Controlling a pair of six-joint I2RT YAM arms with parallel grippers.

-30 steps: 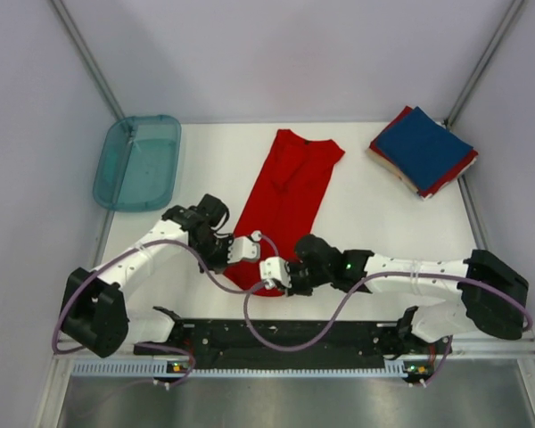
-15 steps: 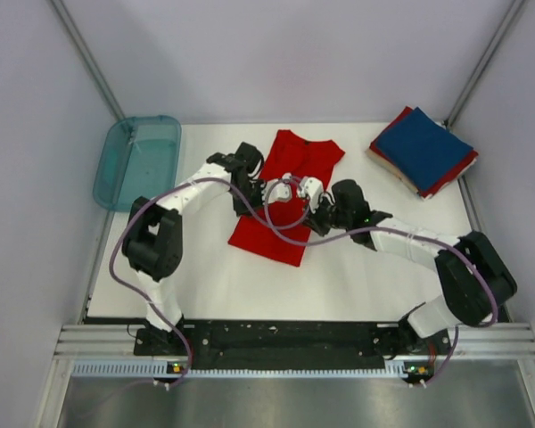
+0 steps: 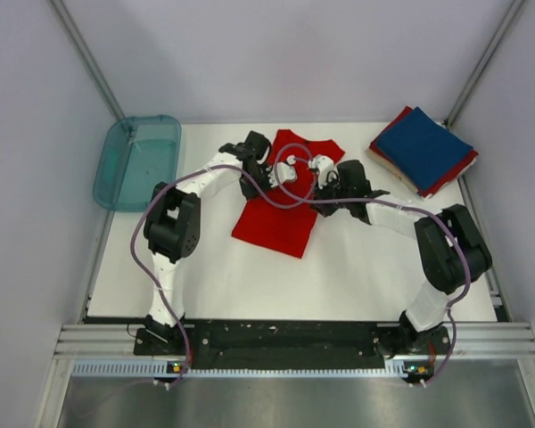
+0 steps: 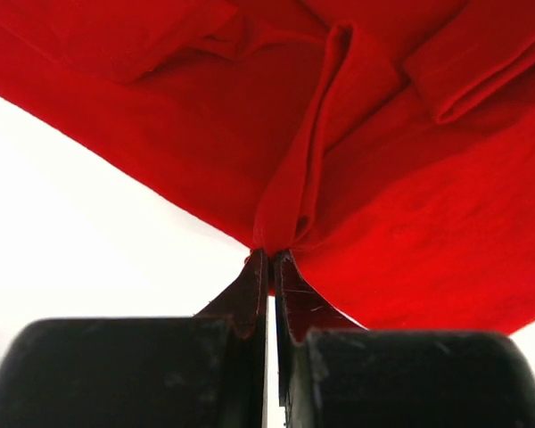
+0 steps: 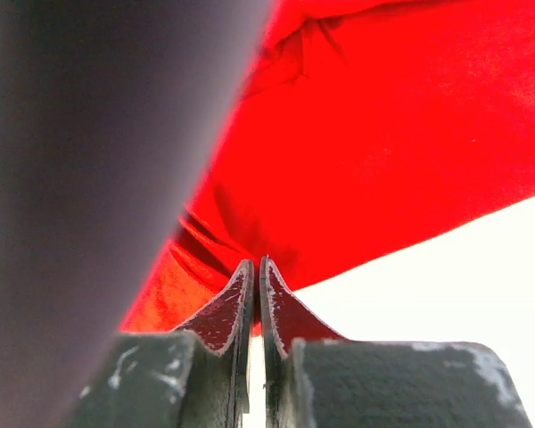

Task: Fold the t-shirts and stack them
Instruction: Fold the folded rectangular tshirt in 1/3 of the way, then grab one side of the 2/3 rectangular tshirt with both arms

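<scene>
1. My left gripper (image 4: 272, 257) is squeezed tight, its two black fingers almost touching, with a ridge of red cloth caught between the tips.
2. From those tips the cloth rises as a narrow pleat and spreads into the red t-shirt (image 4: 410, 214), which fills the upper part of my left wrist view. Folded hems show near the top.
3. My right gripper (image 5: 257, 263) is pinched just as tight. Its tips meet the lower edge of the same red t-shirt, and the cloth looks nipped there, though the tips hide the exact bite.
4. A dark blurred shape (image 5: 80, 160) fills the left side of my right wrist view. I cannot tell what it is.
5. From above, my two grippers sit close together over the far half of the red t-shirt, left beside right. The shirt lies in the middle of the white table (image 3: 374, 267), folded narrow, with its near end flat on the surface.
6. At the far right corner sits a folded stack with a navy blue t-shirt (image 3: 423, 147) on top and red edges (image 3: 450, 181) showing beneath it, well apart from the shirt I hold.
7. The teal tray (image 3: 100, 183) sits at the far left, apart from the shirt.
</scene>
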